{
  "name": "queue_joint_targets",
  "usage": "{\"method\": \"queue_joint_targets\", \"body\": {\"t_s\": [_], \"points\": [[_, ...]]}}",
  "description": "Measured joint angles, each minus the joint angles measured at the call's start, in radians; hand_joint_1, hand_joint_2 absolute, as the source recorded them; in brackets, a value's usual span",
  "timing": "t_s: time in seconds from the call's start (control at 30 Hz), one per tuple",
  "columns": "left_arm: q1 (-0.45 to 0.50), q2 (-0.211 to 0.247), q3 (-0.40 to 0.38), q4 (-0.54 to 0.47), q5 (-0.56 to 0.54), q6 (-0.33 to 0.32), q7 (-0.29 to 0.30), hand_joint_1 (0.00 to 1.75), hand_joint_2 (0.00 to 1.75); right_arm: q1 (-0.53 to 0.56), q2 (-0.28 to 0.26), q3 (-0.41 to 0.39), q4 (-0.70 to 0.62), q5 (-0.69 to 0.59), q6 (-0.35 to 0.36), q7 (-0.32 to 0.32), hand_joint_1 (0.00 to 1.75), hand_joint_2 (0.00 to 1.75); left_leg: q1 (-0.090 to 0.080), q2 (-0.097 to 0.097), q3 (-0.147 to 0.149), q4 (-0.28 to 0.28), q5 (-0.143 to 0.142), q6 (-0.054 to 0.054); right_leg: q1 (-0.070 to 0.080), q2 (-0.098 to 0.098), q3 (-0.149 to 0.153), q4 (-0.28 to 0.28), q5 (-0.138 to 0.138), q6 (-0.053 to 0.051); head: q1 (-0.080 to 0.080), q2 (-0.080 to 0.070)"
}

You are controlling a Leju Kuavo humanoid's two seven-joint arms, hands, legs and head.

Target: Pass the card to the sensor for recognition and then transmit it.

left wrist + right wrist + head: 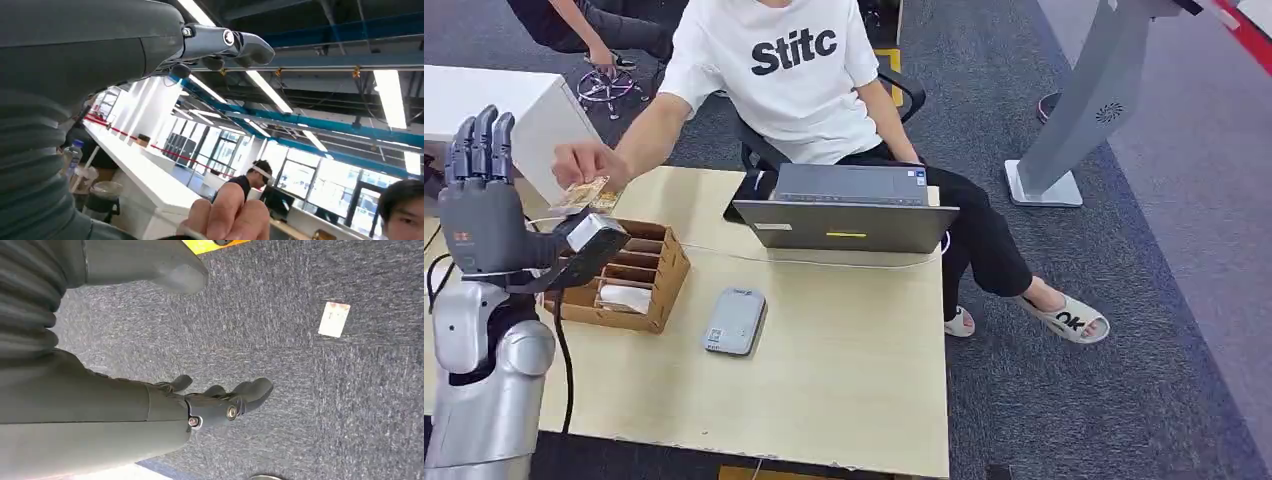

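A person's hand (584, 162) holds the tan card (586, 194) over the back left of the wooden table (844, 380), just beyond my left hand (484, 190). That hand is raised with its fingers straight up and its thumb pointing toward the card, and nothing is in it. In the left wrist view my left hand (220, 42) is bare, with the person's fingers (230, 215) close below it. The grey flat sensor (734, 320) lies on the table. My right hand (220, 402) hangs over the carpet with loosely curved fingers and holds nothing.
A wooden slotted box (629, 275) stands between my left hand and the sensor. A grey laptop (849, 210) sits at the table's far edge in front of the seated person (784, 80). A grey kiosk stand (1074, 120) is at the back right. A white cabinet (494, 100) stands at the left.
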Motion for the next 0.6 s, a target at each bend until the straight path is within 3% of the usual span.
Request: {"method": "queue_joint_targets", "body": {"t_s": [0.6], "points": [[-0.001,-0.02,-0.047,0.005,0.032,-0.008,-0.003,1.75,1.75,0.001,0.0,0.0,0.001,0.009,-0.003,0.015,0.0,1.75,0.0,0.0,0.0,0.0,0.0,0.0,0.0,0.0,0.0,0.0,0.0,0.0,0.0,0.0]]}}
